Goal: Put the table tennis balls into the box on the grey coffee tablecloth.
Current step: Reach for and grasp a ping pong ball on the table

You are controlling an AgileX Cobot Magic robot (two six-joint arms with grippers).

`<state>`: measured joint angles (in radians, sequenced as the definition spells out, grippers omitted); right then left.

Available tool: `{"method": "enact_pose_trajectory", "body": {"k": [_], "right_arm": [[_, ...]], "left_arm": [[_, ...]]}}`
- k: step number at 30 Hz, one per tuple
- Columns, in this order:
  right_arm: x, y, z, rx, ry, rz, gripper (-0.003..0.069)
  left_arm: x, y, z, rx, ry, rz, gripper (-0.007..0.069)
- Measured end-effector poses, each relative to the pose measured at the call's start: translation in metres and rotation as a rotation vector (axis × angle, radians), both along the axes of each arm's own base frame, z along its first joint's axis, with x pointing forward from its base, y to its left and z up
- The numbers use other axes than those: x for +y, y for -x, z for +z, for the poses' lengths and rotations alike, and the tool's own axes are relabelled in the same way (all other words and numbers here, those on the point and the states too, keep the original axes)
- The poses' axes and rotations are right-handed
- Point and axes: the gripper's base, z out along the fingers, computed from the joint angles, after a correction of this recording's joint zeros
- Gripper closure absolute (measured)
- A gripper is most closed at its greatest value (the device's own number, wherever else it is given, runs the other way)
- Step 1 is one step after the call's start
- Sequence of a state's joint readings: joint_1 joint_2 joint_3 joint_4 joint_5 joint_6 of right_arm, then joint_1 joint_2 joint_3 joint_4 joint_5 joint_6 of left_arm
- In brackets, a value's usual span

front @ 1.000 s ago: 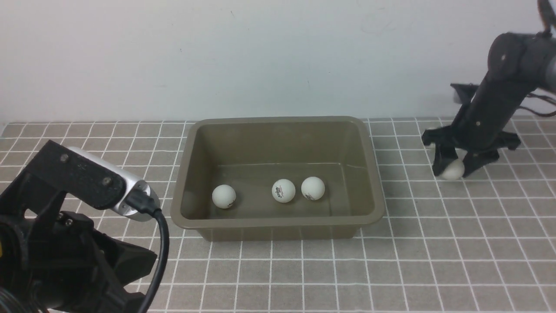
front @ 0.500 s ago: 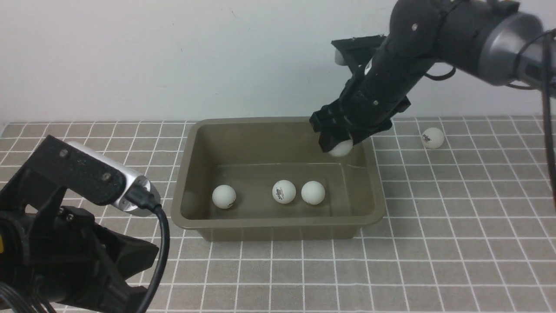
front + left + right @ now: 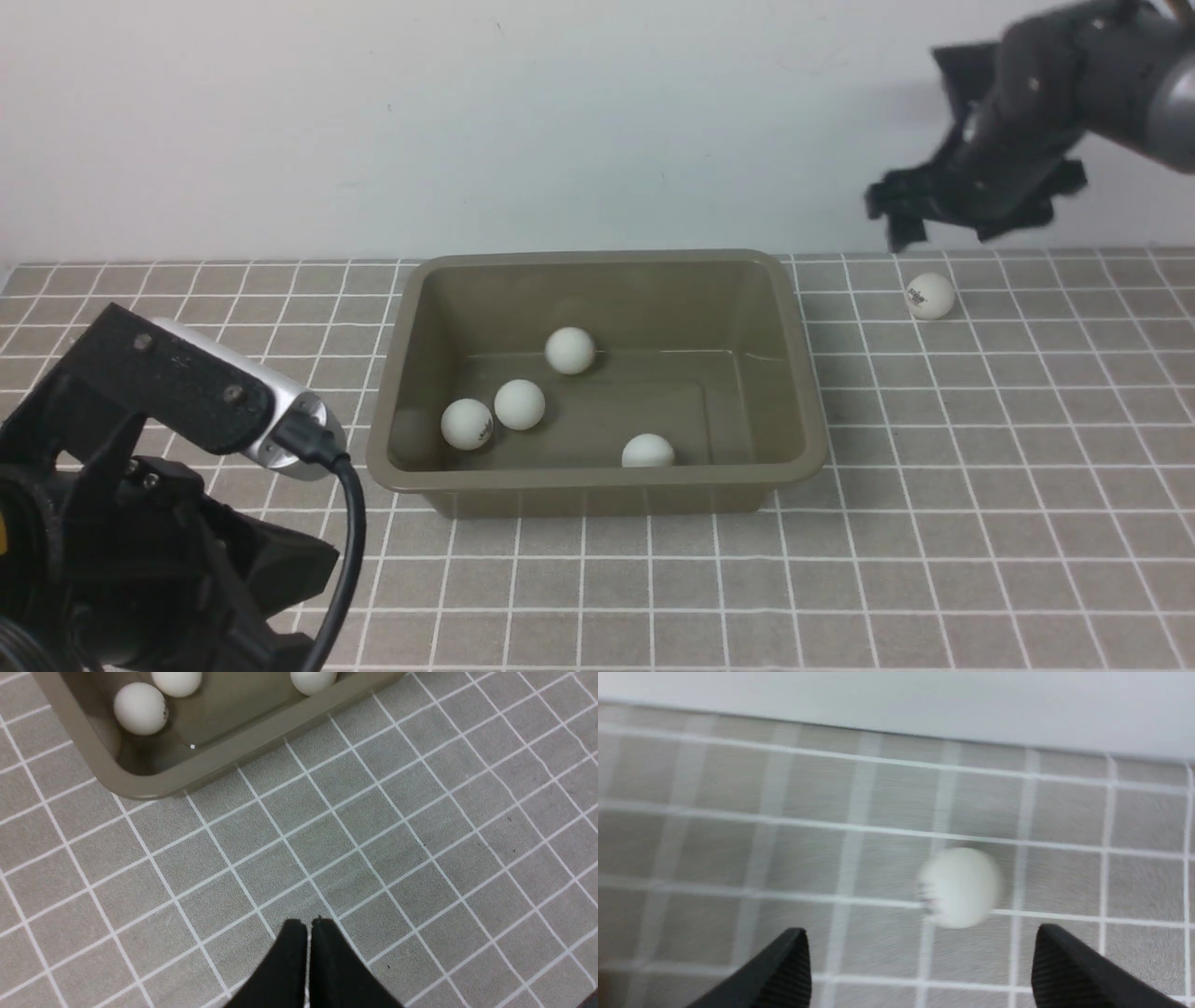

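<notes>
Hovering my right gripper (image 3: 920, 952), wide open, empty, over the table tennis ball (image 3: 931, 295) right of the box (image 3: 597, 476); off-centre pinch may flick it away; left gripper (image 3: 308, 926) closed, empty.

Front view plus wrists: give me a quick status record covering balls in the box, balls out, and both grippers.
in box: four table tennis balls, loose on the floor of the box
last ball: on the grey coffee tablecloth, right of the box, near the wall
right gripper: open, empty, in the air near the last ball
left gripper: shut, empty, over cloth outside the box
task: one ball to go
</notes>
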<state>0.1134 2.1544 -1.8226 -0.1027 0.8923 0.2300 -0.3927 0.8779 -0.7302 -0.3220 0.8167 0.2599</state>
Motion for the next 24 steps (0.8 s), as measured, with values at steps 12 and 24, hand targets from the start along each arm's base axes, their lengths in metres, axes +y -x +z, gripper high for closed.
{"method": "enact_pose_trajectory", "body": {"k": [12, 24], "right_arm": [[-0.019, -0.025, -0.057, -0.051, -0.079, -0.057, 0.011], [-0.018, -0.013, -0.042, 0.046, -0.086, -0.061, 0.0298]], "left_arm": [[0.001, 0.005, -0.004, 0.082, -0.008, 0.004, 0.0629], [0.0, 0.007, -0.005, 0.121, 0.012, 0.028, 0.0629]]}}
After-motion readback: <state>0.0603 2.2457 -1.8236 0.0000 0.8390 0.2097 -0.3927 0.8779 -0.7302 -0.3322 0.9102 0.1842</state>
